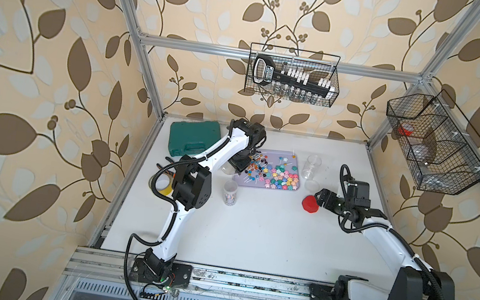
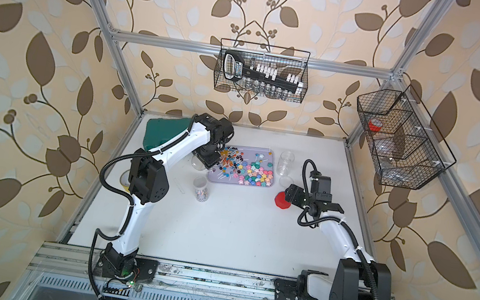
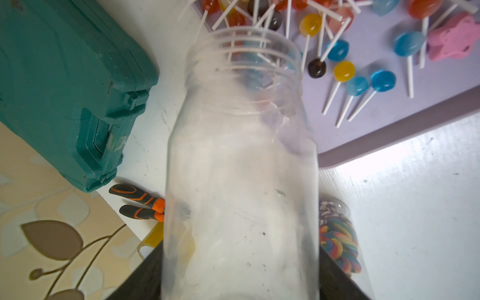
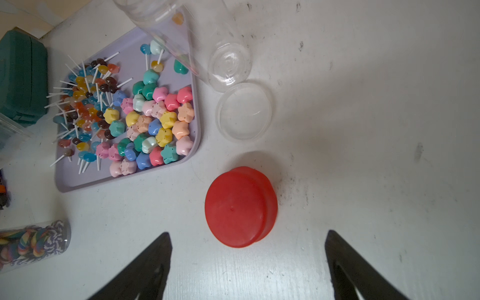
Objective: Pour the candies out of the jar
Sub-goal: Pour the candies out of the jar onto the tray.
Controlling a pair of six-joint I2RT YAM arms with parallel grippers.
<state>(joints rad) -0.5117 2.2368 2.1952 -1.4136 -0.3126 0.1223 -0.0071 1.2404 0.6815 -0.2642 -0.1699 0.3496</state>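
Note:
My left gripper (image 1: 238, 163) (image 3: 240, 285) is shut on a clear jar (image 3: 241, 168) (image 1: 227, 168). The jar is tipped, its open mouth at the left edge of a lilac tray (image 1: 268, 188) (image 4: 85, 179), and it looks empty. On the tray lie the candies: lollipops (image 1: 254, 165) (image 3: 342, 71) at the jar's mouth and pastel star pieces (image 1: 279, 175) (image 4: 161, 117) beside them. A second clear jar (image 1: 230, 192) (image 4: 33, 240) holding rainbow-swirled candies stands in front of the tray. My right gripper (image 1: 319, 197) (image 4: 248, 233) hangs open by a red lid (image 1: 310, 204) (image 4: 240, 206), holding nothing.
An empty clear jar (image 1: 312, 166) and a clear lid (image 1: 311, 185) (image 4: 244, 111) stand right of the tray. A green tool case (image 1: 194, 138) lies at the back left. Pliers (image 3: 140, 200) and a tape roll (image 1: 160, 184) sit by the left edge. Wire baskets (image 1: 293, 75) hang on the walls.

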